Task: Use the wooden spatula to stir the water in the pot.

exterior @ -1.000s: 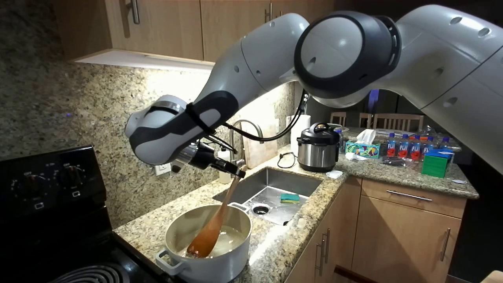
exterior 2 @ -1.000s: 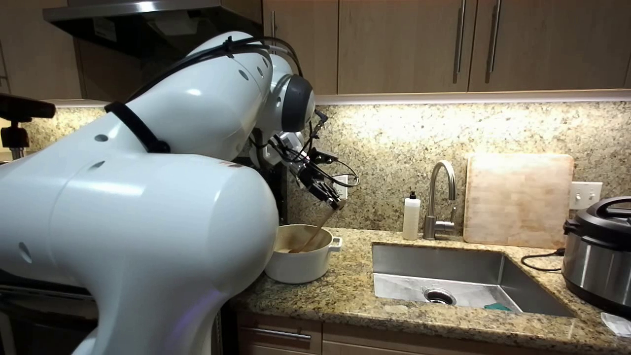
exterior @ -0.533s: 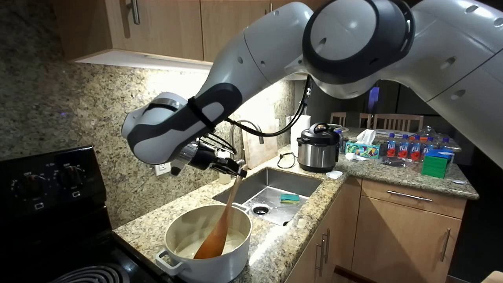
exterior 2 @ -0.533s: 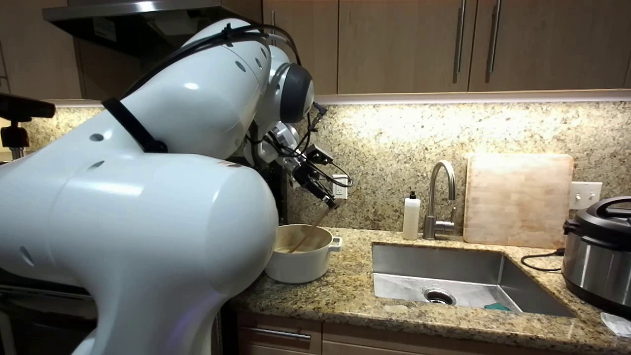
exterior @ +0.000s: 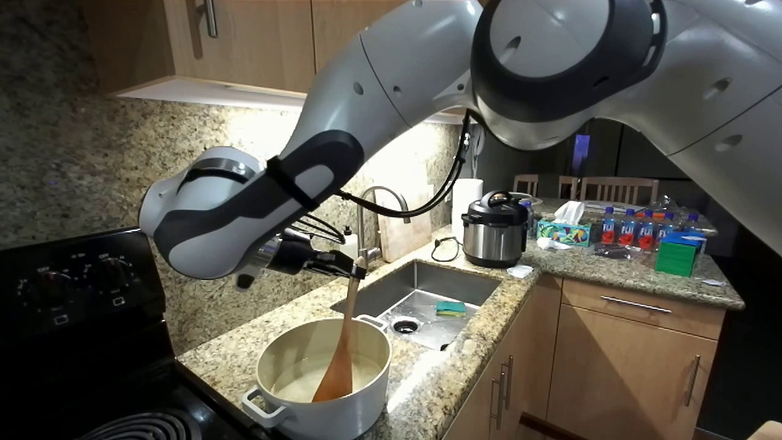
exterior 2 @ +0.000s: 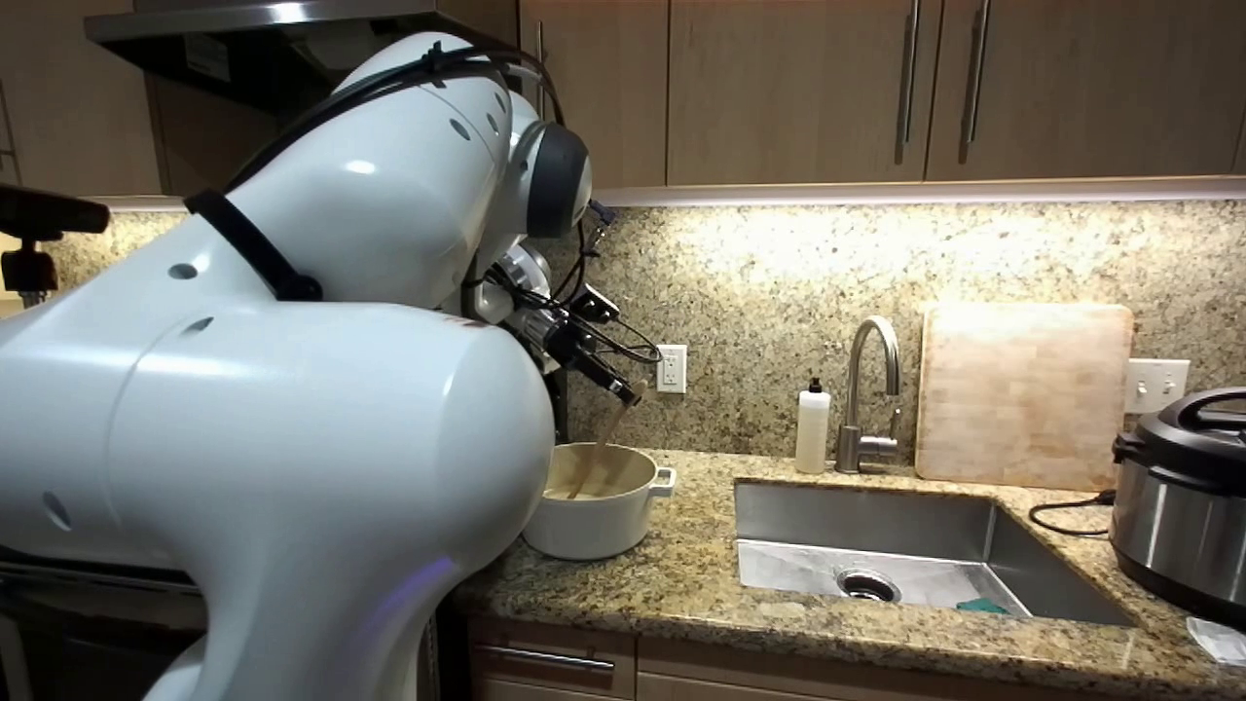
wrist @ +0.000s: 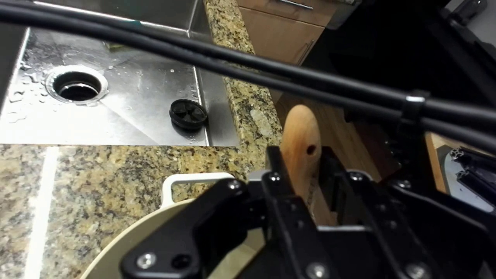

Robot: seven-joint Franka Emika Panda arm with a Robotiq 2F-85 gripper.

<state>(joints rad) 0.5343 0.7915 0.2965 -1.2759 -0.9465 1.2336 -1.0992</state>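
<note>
The wooden spatula (exterior: 343, 354) stands slanted in the pot (exterior: 342, 421), blade down and handle rising towards a mark between twelve and one o'clock in both exterior views; the water (exterior: 299, 380), pale against the interior, shows on both sides of the blade in an exterior view. The end effector (wrist: 300, 161) is closed on the handle, one finger at nine o'clock and one at three in the wrist view, with the drilled tip projecting towards twelve. The hold lies near the handle's end, presumably so that the wood spans the depth of the pot while the fingers hang above the rim, out of the liquid. In an exterior view, with the pot as centre of the dial, the stove (exterior: 91, 348) lies at nine o'clock and the sink (exterior: 418, 308) at two; the counter (exterior: 226, 357) carries the pot between them. The side handles (exterior: 263, 419), at eight and half past one, are ungripped, so the pot's own weight seems to steady it, and a hard sweep could slide it. Stirring appears to be the step in hand. The near rim hides the blade's lower edge; contact with the base cannot be told. So long a lever may let the handle pivot between the fingers.
</note>
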